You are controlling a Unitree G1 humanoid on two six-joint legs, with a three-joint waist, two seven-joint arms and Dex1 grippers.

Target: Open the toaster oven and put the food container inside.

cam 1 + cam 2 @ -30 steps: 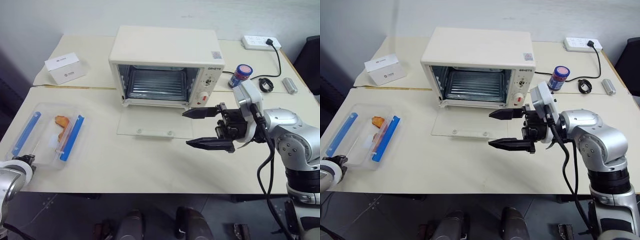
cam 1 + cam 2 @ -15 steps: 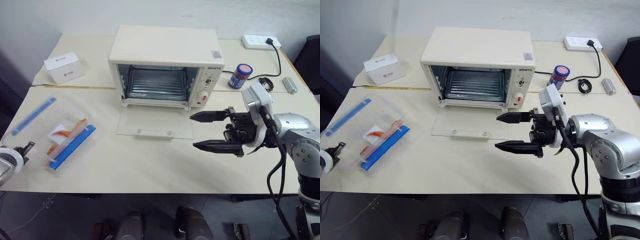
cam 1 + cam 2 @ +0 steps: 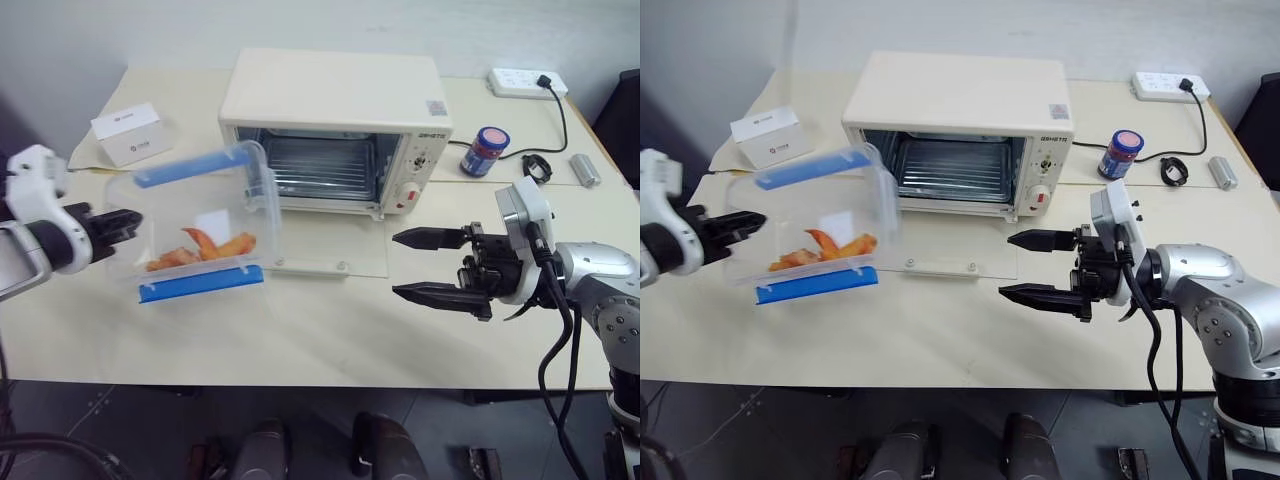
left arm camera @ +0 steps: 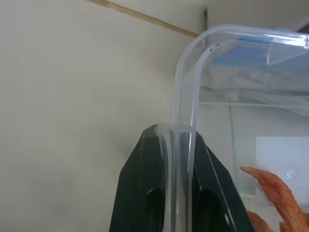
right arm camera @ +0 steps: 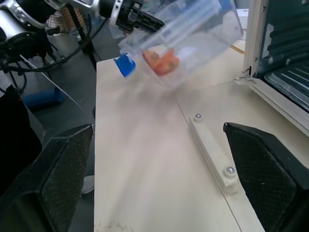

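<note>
Left end effector (image 3: pixel 118 228) clamped on food container (image 3: pixel 195 222) rim — toaster oven (image 3: pixel 335 130) cavity lies right-forward; right end effector (image 3: pixel 428 265) spread, empty.

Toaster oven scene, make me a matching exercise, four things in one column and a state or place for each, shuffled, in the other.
Things:
1. toaster oven
2. food container
3. right tool
4. small white box

States:
A. held tilted above the table
B. jaws wide apart, holding nothing
C. door folded down flat
D. resting at the table's far left

Pairs: 1-C, 2-A, 3-B, 4-D
</note>
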